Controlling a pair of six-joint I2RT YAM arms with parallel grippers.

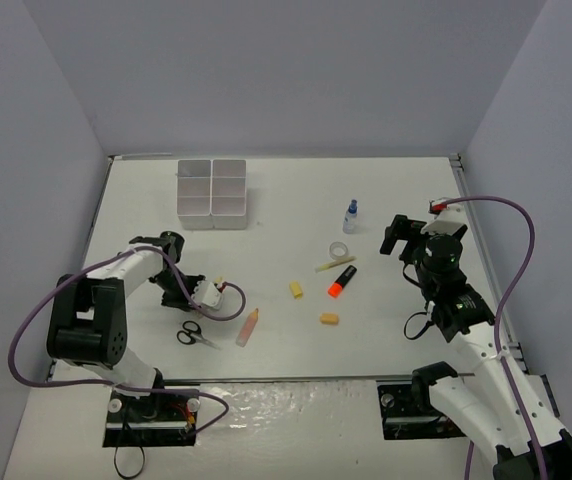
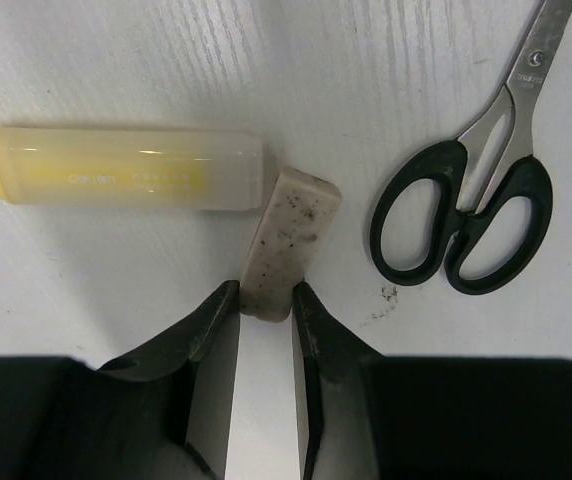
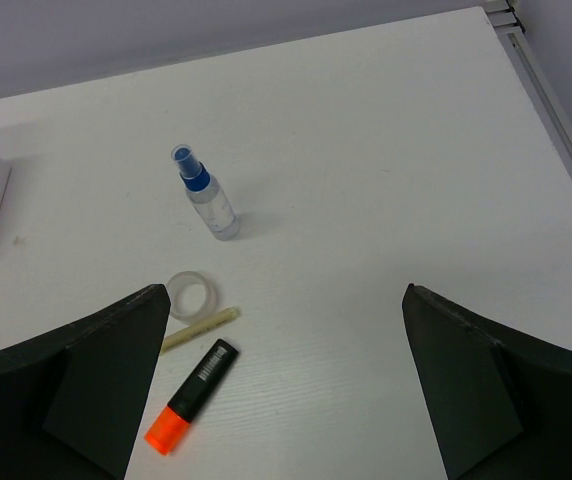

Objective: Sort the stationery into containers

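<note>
My left gripper (image 2: 266, 300) is shut on the near end of a speckled off-white eraser (image 2: 291, 235), low over the table at the front left (image 1: 213, 290). A pale marker with a yellow end (image 2: 126, 170) lies just left of the eraser, and black-handled scissors (image 2: 476, 200) lie to its right. The top view shows the scissors (image 1: 198, 335) and the marker (image 1: 248, 327). My right gripper (image 3: 286, 290) is open and empty, raised at the right (image 1: 400, 236). The white six-compartment containers (image 1: 211, 193) stand at the far left.
Near the middle lie two yellow erasers (image 1: 296, 290) (image 1: 329, 319), an orange highlighter (image 3: 191, 395), a pale pen (image 3: 198, 327), a clear tape roll (image 3: 191, 295) and a blue-capped bottle (image 3: 209, 198). Grey walls enclose the table on three sides.
</note>
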